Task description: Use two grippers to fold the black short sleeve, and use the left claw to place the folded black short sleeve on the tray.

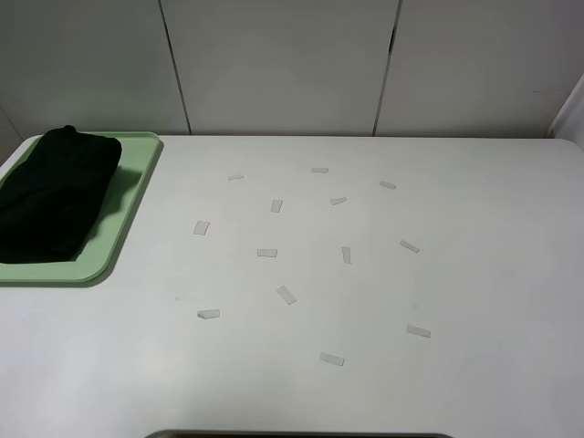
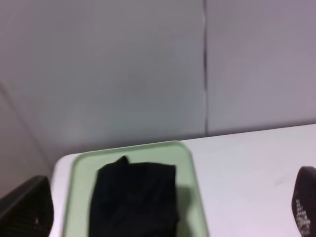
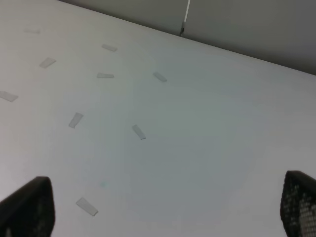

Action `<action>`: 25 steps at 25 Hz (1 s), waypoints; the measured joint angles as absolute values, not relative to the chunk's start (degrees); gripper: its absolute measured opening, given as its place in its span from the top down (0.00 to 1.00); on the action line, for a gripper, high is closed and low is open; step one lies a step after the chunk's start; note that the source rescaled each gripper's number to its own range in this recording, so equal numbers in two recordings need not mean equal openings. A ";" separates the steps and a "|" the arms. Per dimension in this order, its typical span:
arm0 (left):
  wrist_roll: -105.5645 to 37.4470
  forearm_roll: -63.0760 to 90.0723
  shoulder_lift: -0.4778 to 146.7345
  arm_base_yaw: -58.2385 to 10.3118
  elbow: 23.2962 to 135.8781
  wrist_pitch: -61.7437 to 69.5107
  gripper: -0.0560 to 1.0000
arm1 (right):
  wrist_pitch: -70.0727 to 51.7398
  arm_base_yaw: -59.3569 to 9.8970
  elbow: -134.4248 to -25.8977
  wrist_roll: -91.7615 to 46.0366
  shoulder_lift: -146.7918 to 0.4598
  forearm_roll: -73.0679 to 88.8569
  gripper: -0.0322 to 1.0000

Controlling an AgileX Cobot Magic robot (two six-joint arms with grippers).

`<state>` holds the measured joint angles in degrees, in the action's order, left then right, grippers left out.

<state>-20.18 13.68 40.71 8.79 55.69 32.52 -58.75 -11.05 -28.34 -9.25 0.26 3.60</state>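
The black short sleeve (image 1: 55, 196) lies folded into a dark bundle on the light-green tray (image 1: 137, 178) at the table's far left. Neither arm shows in the exterior high view. In the left wrist view the folded shirt (image 2: 133, 197) rests inside the tray (image 2: 133, 149), and my left gripper (image 2: 165, 212) hangs back from it, open, one dark fingertip (image 2: 27, 207) at each side of the picture and nothing between them. My right gripper (image 3: 163, 207) is open too, its fingertips (image 3: 298, 205) wide apart over bare table.
Several small pale tape strips (image 1: 286, 294) are scattered over the middle of the white table (image 1: 474, 274); the right wrist view shows some of these tape strips (image 3: 138, 132). Grey wall panels stand behind the table's far edge.
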 joint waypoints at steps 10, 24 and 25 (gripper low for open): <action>-9.81 2.18 18.15 8.79 54.41 50.71 0.03 | -58.75 -11.05 -28.34 -9.25 0.26 3.60 0.00; -3.95 0.00 -0.33 2.72 40.40 60.24 0.03 | -58.75 -11.05 -28.34 -9.25 0.26 3.60 0.00; -3.90 0.00 -0.35 1.06 39.54 60.28 0.03 | -58.75 -11.05 -28.34 -9.25 0.26 3.60 0.00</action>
<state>-3.90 0.00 -0.35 1.06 39.54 60.28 -58.75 -11.05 -28.34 -9.25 0.26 3.60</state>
